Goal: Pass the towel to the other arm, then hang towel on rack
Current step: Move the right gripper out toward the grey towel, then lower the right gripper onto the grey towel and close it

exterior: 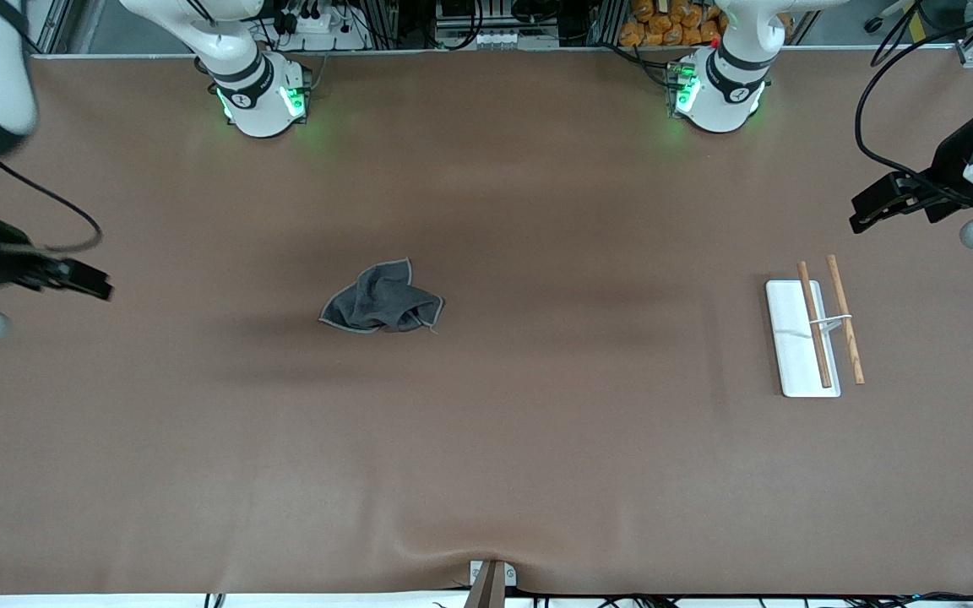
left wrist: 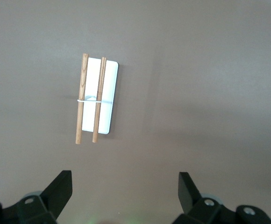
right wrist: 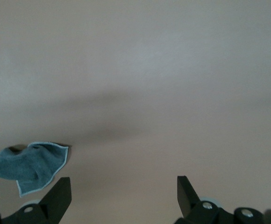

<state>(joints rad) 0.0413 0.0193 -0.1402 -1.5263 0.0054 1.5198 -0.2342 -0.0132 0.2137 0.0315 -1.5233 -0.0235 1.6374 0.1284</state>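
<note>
Grey towel [exterior: 383, 299] on table, well apart from both open jaws.

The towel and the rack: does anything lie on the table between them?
No. In the front view, only bare brown table lies between the towel and the rack.

Left gripper [exterior: 862, 221] and right gripper [exterior: 102, 287] hang high (jaws wide, holding nothing)

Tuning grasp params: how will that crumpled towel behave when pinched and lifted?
Likely floppy: the towel lies bunched in soft folds on the table, so it should drape below a pinch. Probably light, being thin cloth. A push would likely bunch or drag it along the table, not slide it whole.
</note>
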